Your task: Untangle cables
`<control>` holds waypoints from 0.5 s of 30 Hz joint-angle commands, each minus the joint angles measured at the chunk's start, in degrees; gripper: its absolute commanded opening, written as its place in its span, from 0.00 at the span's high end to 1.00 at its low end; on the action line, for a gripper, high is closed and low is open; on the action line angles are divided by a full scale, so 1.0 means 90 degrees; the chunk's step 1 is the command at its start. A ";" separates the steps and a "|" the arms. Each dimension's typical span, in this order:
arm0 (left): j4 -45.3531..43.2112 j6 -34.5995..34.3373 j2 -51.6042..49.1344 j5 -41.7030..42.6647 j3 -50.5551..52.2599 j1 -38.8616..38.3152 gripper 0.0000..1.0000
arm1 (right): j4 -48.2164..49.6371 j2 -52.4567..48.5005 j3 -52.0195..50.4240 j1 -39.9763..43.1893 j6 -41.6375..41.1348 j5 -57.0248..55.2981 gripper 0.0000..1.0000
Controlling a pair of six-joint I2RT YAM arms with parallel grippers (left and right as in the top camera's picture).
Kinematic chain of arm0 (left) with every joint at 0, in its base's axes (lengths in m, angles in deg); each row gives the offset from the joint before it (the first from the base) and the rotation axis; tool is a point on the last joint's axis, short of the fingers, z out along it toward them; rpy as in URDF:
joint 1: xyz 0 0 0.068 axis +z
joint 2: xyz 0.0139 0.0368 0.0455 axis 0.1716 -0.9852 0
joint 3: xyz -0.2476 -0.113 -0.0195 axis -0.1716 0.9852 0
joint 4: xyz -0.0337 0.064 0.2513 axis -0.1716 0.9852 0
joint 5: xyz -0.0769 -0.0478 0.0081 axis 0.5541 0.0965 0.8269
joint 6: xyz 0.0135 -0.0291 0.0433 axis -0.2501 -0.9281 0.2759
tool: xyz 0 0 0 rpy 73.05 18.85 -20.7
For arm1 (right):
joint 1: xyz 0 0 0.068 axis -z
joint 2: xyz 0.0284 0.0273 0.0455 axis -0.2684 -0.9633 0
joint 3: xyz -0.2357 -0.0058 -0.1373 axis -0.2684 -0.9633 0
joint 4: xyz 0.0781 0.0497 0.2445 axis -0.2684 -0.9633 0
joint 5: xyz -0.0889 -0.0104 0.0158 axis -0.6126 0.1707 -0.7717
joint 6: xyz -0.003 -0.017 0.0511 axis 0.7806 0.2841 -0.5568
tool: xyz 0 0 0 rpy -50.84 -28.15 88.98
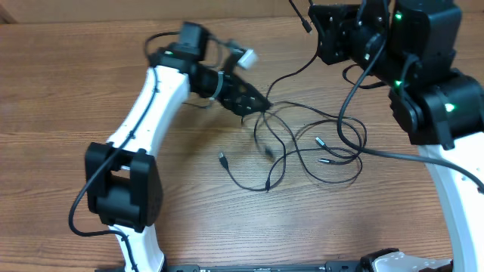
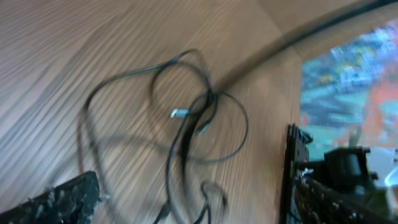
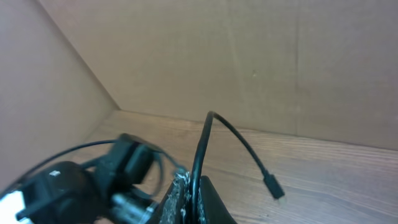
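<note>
Two thin black cables (image 1: 302, 147) lie looped over each other on the wooden table, with small plugs at their ends (image 1: 221, 159). My left gripper (image 1: 253, 102) hangs open over the left edge of the tangle. In the left wrist view its fingers (image 2: 189, 190) straddle the blurred cable loops (image 2: 199, 118) without gripping them. My right gripper (image 1: 321, 34) is raised at the back and shut on one cable (image 3: 202, 143). That cable's short free end and plug (image 3: 273, 186) stick out past the fingers (image 3: 194, 190), and the rest runs down to the tangle.
A thicker black arm wire (image 1: 352, 106) loops from the right arm across the table beside the tangle. The left arm's base joint (image 1: 125, 189) stands front left. A brown cardboard wall (image 3: 249, 56) closes the back of the table.
</note>
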State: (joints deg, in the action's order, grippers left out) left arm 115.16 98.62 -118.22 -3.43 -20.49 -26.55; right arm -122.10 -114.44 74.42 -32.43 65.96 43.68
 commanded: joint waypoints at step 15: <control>-0.0792 -0.1639 0.0228 -0.2569 -0.0134 -0.0576 0.96 | -0.1042 -0.0015 0.0410 0.0495 -0.0284 -0.0442 0.96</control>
State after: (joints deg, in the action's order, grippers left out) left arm 108.12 90.54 -118.22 -19.61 -20.51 -34.17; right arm -128.76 -114.39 76.98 -30.11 64.46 43.44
